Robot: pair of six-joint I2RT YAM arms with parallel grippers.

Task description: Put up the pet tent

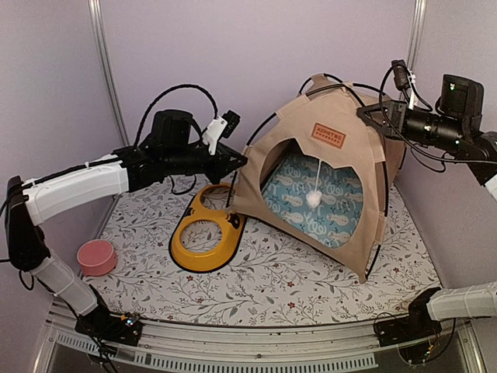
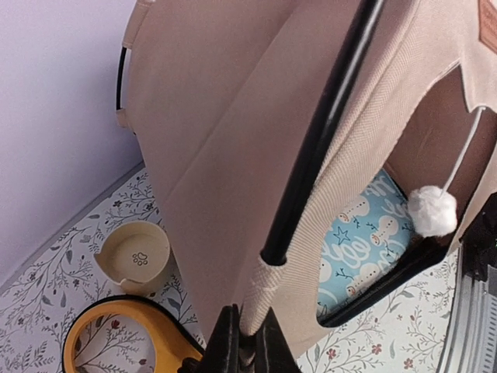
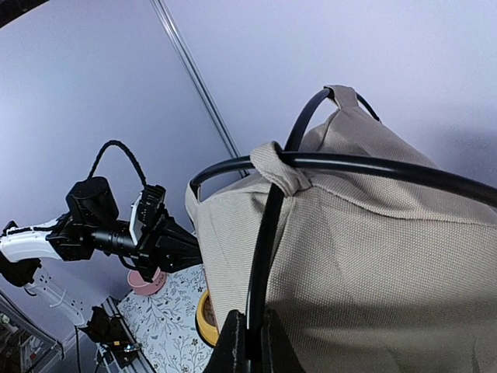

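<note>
- bench [image 1: 256, 287]: floral cover.
- pet tent [image 1: 334, 109]: upright at two o'clock on the bench.
- yellow tray [image 1: 203, 260]: just beside the tent's eight o'clock corner.
- left hand [image 2: 247, 346]: clamped on the tent's pole sleeve.
- right hand [image 3: 252, 342]: clamped on the tent's black pole.

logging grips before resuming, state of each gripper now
left gripper: closed on a corner of the pet tent
right gripper: closed on the tent's black pole

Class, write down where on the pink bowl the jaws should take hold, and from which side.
Probably the rim of the pink bowl, from straight above, one jaw inside and one outside: it stands upright with its mouth open upward.
</note>
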